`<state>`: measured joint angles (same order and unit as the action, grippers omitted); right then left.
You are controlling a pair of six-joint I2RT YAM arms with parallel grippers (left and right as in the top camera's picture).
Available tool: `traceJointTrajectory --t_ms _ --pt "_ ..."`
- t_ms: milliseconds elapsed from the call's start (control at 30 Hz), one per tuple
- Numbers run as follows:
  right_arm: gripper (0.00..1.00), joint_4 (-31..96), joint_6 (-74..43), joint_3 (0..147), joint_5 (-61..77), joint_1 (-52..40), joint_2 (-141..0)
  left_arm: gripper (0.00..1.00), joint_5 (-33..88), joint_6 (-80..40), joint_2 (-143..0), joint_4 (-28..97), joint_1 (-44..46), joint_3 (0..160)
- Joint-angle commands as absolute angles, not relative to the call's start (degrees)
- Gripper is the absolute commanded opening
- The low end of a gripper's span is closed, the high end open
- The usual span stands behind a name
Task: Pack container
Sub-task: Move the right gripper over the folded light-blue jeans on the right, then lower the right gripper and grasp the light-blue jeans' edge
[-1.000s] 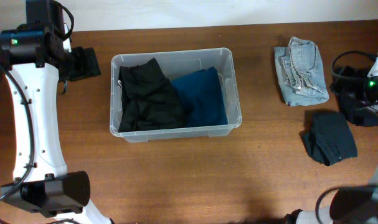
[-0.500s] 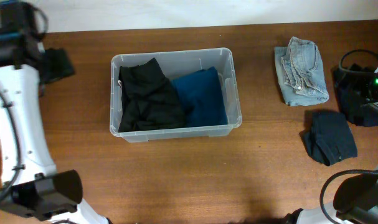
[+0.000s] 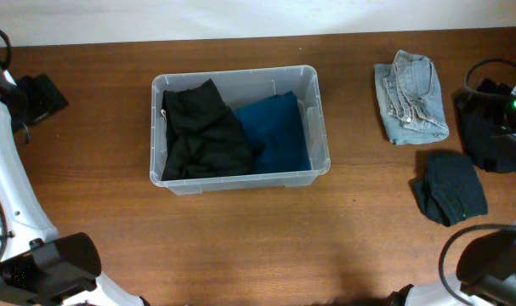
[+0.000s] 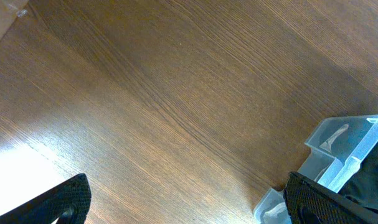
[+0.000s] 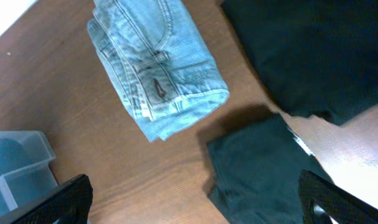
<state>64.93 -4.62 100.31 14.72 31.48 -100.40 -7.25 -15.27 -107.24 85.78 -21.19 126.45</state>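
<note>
Left gripper [image 3: 47, 98] has swung out away from the container [image 3: 240, 181], jaws wide, empty; right gripper [image 5: 198, 202], also wide open, hangs just over folded jeans [image 5: 157, 68] and dark garment [image 5: 257, 168], container well to its left.

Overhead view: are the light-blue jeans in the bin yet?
No, the folded light-blue jeans lie on the table beside the container, outside its rim.
</note>
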Motion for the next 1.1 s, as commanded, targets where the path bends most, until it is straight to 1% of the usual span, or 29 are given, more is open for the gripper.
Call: traceJointTrajectory --t_ms 0,200,400,633,833,1000,1067 --pt "0.98 63.42 -4.51 101.27 19.51 32.29 -103.66 0.99 -6.42 -16.03 -105.84 85.8 -21.32 127.07" --pt "0.98 58.5 -3.62 101.27 20.43 32.38 -108.2 0.99 -6.42 -16.03 -105.82 85.8 -21.32 127.07" --pt "0.98 52.38 6.0 101.27 22.41 32.38 -110.78 0.99 -6.42 -16.03 -105.84 85.8 -21.26 127.07" --pt "0.98 47.79 15.09 101.27 30.92 32.38 -114.91 0.99 -6.42 -16.03 -105.82 85.78 -21.28 127.07" --pt "0.98 46.52 16.1 101.27 31.9 33.17 -120.44 0.99 -6.42 -16.03 -105.84 85.8 -21.28 127.07" --pt "0.98 45.23 16.32 101.27 39.13 35.0 -123.31 0.99 -6.42 -16.03 -105.84 85.8 -21.28 127.07" --pt "0.98 45.15 16.27 101.27 40.07 35.57 -123.96 0.99 -6.42 -16.03 -105.84 85.8 -21.28 127.07"
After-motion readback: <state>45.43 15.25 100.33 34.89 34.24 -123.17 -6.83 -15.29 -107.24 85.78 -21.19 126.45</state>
